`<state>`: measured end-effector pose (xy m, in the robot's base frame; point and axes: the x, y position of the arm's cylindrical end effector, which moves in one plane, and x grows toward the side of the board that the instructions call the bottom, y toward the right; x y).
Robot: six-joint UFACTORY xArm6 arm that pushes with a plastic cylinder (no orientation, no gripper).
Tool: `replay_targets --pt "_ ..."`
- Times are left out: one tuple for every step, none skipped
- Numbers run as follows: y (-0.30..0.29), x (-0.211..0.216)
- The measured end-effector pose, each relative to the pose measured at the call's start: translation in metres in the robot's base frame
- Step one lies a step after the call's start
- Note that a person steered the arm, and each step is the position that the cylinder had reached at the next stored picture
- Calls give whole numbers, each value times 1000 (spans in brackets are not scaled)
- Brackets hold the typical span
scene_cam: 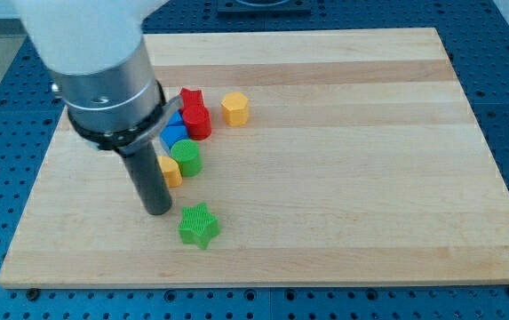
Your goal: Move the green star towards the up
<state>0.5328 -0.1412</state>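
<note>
- You'll find the green star (200, 224) nearest the view's bottom, lying flat on the wooden board (343, 178), alone, with bare wood all around it.
- Just off the green star toward the view's upper left is my tip (158, 212), the lower end of the dark rod. It stands near the star, and a thin strip of board shows between them, so you can read them as apart rather than touching.
- There are no jaws on this tool for you to judge as wide or narrow: it is a plain rod and it holds nothing.
- Above the green star, further up the view, sits a green cylinder (186, 157), well apart from the star.
- Left of that, still above the green star, a yellow block (171, 170) peeks out from behind the rod; you cannot make out its shape.
- Higher again from the green star come two blue blocks (175, 135), partly hidden by the arm's grey housing (112, 93), shapes unclear.
- Beside them, almost straight up from the green star, are two red blocks (195, 120), touching each other.
- Farthest from the green star, toward the view's top, a yellow hexagonal block (234, 108) stands near the red pair, apart from it.
</note>
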Motion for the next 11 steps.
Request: replay_targets --pt "-7 1" --pt "-11 27" --pt "-18 64" --pt "-18 70" --pt "15 70" --pt "32 58" --pt "34 53" --pt "37 50" --pt "56 21" --pt "82 15" --pt "87 15"
